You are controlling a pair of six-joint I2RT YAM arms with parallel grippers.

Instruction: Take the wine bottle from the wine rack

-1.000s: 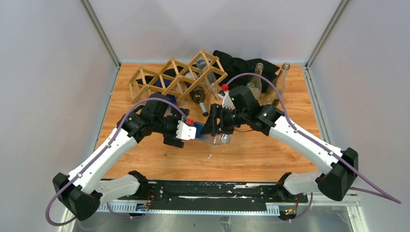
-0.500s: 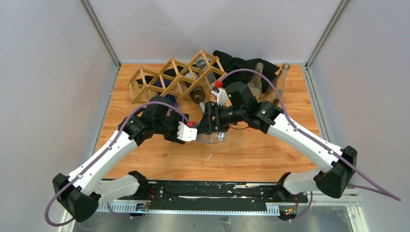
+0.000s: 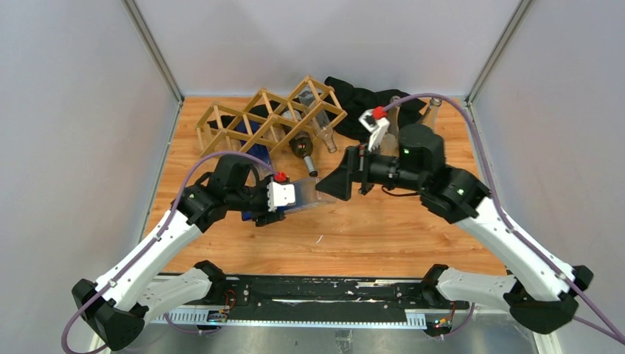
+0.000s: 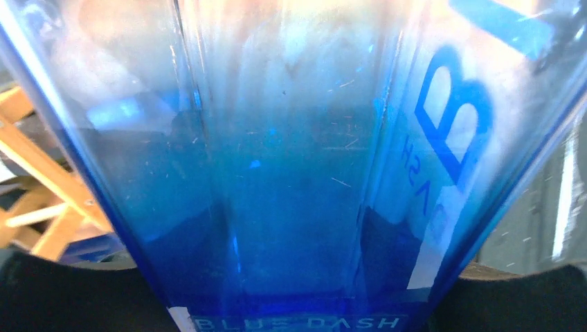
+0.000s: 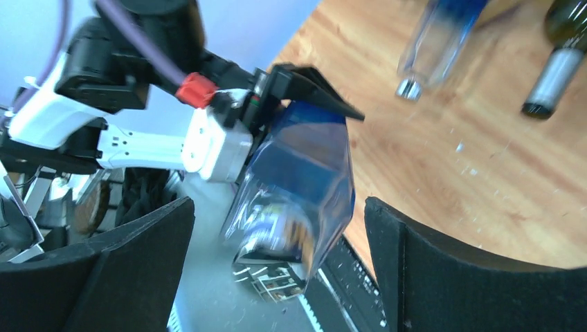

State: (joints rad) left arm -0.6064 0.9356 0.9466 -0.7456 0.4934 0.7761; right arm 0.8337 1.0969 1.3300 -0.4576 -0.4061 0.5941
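Bottle [image 3: 306, 196] is found off the rack [image 3: 269, 118], held roughly level above the table [image 3: 383, 232], just in front of the rack and apart from it. Its glass is blue-tinted to clear, and "BLUE DASH" is read on it in the left wrist view.

Left gripper [image 3: 289, 200] is clamped on the bottle's body, jaws partly closed around it. Right gripper [image 3: 335, 182] is spread wide and faces the bottle's free end. In the right wrist view a gap is seen between each of its fingers [image 5: 104, 277] and the glass, so nothing is gripped by it.

Rack is set askew at back left. A dark bottle [image 3: 301, 147] and a clear bottle [image 3: 324, 136] lie in its cells, necks toward the front. A black cloth [image 3: 361, 99] is bunched by the rack's right end. Upright bottles [image 3: 430, 110] are noted near it at back right.
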